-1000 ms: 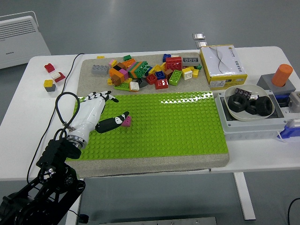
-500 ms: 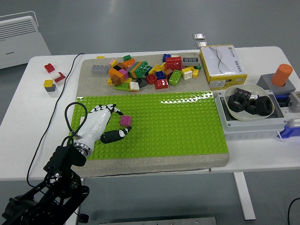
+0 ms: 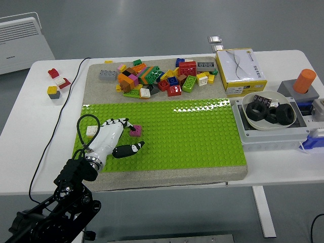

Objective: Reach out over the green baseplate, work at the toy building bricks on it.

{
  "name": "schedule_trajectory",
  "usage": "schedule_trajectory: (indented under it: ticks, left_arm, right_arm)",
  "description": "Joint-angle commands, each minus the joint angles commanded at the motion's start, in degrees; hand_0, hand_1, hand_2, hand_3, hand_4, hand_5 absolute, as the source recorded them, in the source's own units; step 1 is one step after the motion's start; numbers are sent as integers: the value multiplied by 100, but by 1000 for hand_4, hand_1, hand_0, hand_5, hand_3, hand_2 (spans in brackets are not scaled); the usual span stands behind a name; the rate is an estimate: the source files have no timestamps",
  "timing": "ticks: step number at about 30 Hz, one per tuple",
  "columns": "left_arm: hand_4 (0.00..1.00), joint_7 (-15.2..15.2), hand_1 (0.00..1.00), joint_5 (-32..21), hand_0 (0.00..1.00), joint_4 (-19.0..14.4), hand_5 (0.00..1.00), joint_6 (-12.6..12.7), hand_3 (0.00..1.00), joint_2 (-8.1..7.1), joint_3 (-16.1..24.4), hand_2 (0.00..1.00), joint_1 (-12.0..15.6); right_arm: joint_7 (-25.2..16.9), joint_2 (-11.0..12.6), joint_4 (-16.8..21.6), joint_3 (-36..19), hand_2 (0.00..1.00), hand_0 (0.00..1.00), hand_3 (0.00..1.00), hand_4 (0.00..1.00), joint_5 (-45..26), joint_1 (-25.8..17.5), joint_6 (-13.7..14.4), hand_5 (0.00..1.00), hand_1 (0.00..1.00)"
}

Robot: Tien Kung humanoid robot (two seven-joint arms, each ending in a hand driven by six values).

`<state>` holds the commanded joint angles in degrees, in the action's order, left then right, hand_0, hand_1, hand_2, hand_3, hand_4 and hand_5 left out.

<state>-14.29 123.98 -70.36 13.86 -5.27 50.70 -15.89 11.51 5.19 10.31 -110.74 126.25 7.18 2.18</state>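
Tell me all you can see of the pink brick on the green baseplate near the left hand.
The pink brick is a small, squarish, glossy plastic piece with studs on top. It sits flat on the green baseplate, in its left part, far from the loose brick pile behind. The left hand lies just beside it: the fingertips reach its left edge and seem to touch it, the thumb lies below it. It is not clearly gripped.

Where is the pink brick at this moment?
In the head view, the pink brick sits on the left part of the green baseplate, at the left hand's fingertips.
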Motion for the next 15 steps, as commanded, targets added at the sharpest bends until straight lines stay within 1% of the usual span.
schedule_trajectory:
  ticks: [6,15]
  left_arm:
    - [794,5,907,-9,967,141,520,12,630,51,40,910,-37]
    - [795,-86,906,49,967,139,520,-28,626,58,32,909,-32]
  right_arm:
    - [-3,3,0,-50,732,668,760,762,43,7,-7,969,667]
    - [-7,13,0,-109,731,666,759,762,92,12,-13,970,666]
